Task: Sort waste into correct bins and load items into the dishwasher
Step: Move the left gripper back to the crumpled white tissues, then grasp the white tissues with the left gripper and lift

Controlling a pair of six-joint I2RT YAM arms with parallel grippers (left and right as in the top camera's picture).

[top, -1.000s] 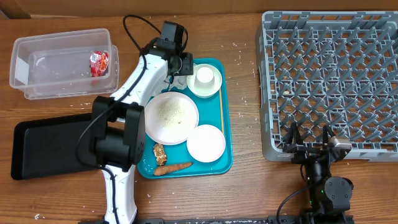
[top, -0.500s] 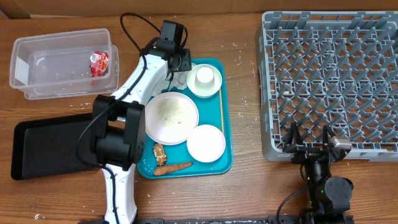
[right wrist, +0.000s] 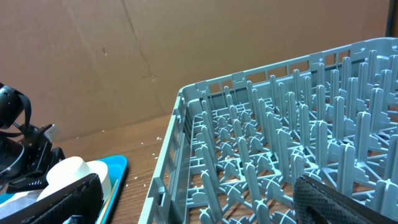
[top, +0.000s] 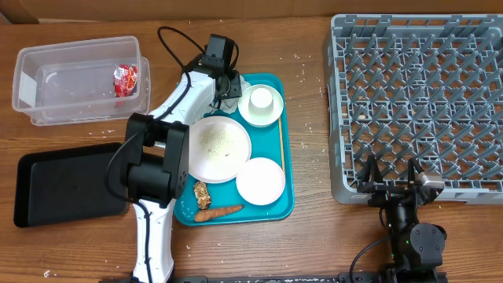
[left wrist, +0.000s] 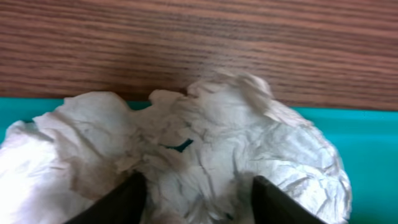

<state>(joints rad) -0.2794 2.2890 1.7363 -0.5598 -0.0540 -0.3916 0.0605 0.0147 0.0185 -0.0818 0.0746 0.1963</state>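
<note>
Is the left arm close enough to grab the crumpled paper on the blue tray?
Probably yes. The left gripper sits right at the crumpled paper, its open fingers on either side, and nothing looks to be in the way.

**Camera Placement**

Overhead: straight down on the whole table [top: 314,236]. Left wrist: pressed close on a crumpled tissue [left wrist: 186,143] at the tray [left wrist: 373,140] rim, facing wood. Right wrist: low, facing the far wall [right wrist: 93,62] across the rack [right wrist: 261,155]. Shared with overhead: tray, white cup [right wrist: 68,173].
</note>
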